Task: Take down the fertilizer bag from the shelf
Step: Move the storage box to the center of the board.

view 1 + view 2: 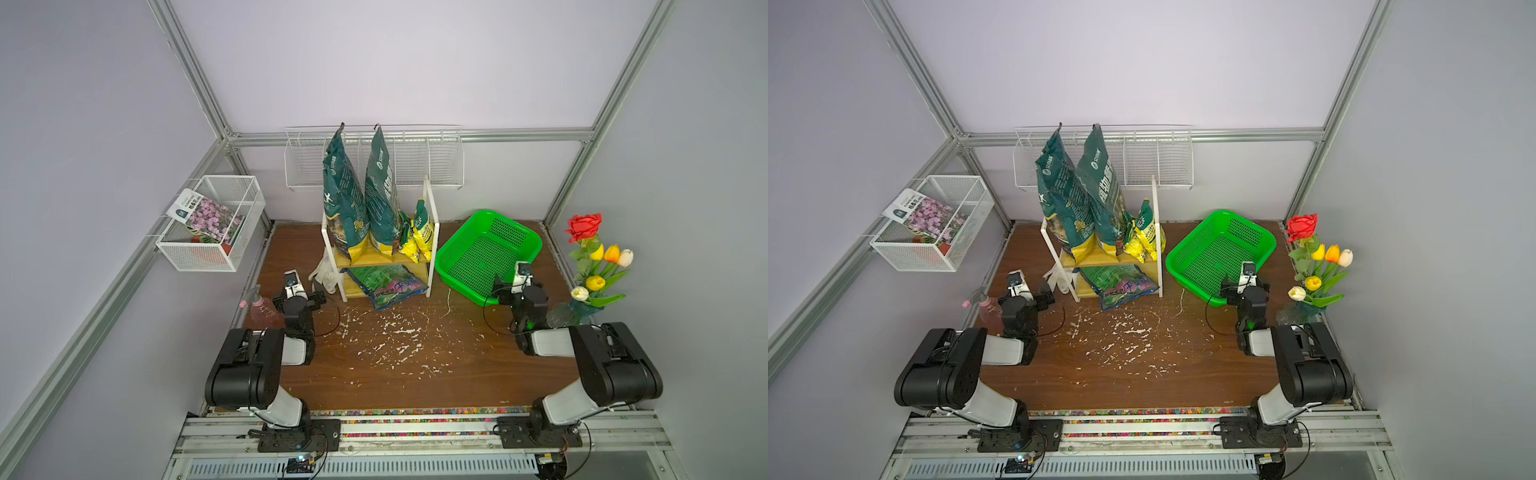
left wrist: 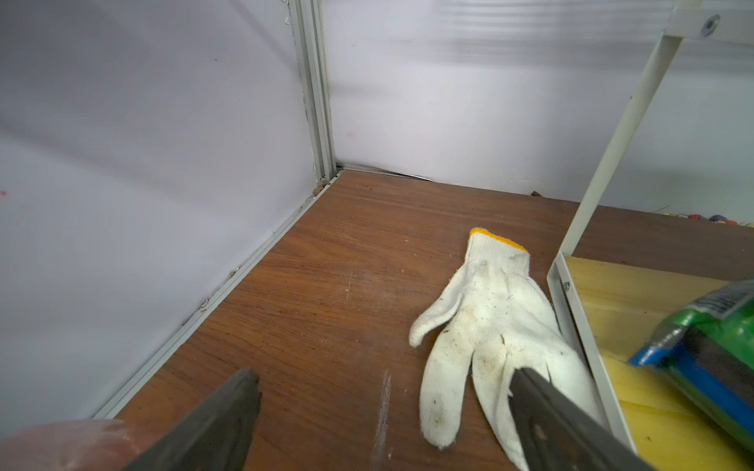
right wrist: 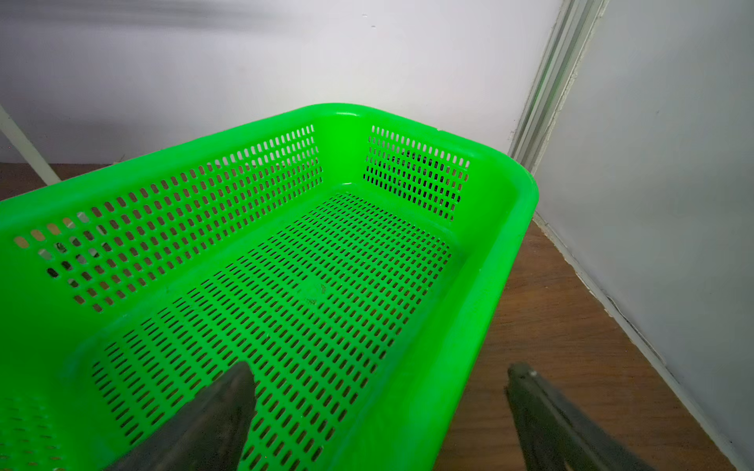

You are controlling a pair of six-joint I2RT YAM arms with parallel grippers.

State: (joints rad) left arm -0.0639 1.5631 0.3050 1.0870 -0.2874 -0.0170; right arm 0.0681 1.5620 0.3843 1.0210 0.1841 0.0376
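The shelf point(image 1: 432, 232) is a small two-tier stand of pale yellowish boards on a thin white frame. It stands at the back of the brown table point(image 1: 395, 374). On its upper board two tall dark-green bags point(image 1: 345, 199) with yellow bottoms stand upright side by side. Small yellow bags point(image 1: 422, 232) lean just beside them at the right end. A flat green bag point(image 1: 386, 286) lies on the lower board, its front end jutting out past the edge.

High top views share shelf point(image 1: 376, 260); wrist views close.
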